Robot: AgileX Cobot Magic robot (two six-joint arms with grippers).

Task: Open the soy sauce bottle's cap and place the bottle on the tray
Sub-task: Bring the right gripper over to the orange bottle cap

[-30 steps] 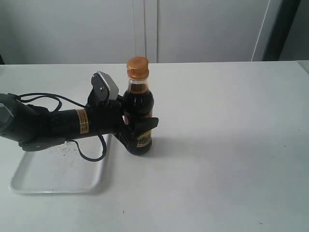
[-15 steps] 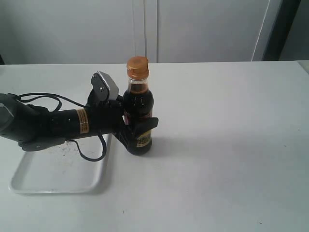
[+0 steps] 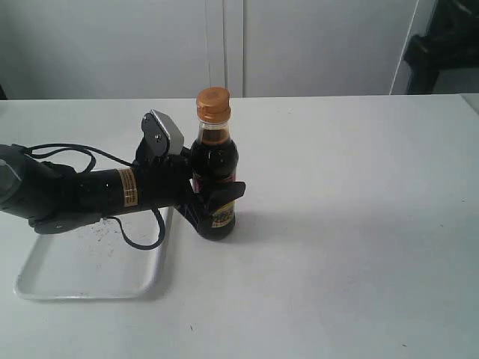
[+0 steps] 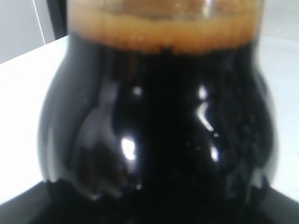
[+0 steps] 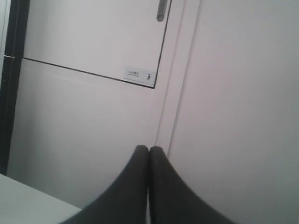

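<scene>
The soy sauce bottle [image 3: 215, 168] stands upright on the white table, just right of the tray [image 3: 82, 273]. Its orange-brown cap [image 3: 213, 105] is closed. My left gripper [image 3: 215, 196] reaches in from the left and is shut on the bottle's lower body, with one black finger [image 3: 227, 192] wrapped across the label. In the left wrist view the dark bottle [image 4: 159, 121] fills the picture, showing the brown liquid line at the neck. My right gripper [image 5: 149, 150] is shut with nothing in it, its fingertips pressed together, and points at a pale cabinet wall.
The left arm [image 3: 82, 193] and its cable lie over the tray's far edge. A dark part of the right arm [image 3: 441, 37] shows at the top right, above the table. White cabinet doors [image 3: 224, 45] stand behind the table.
The bottle and left gripper have not moved. A dark part of the right arm has come into the exterior view at the top right.
</scene>
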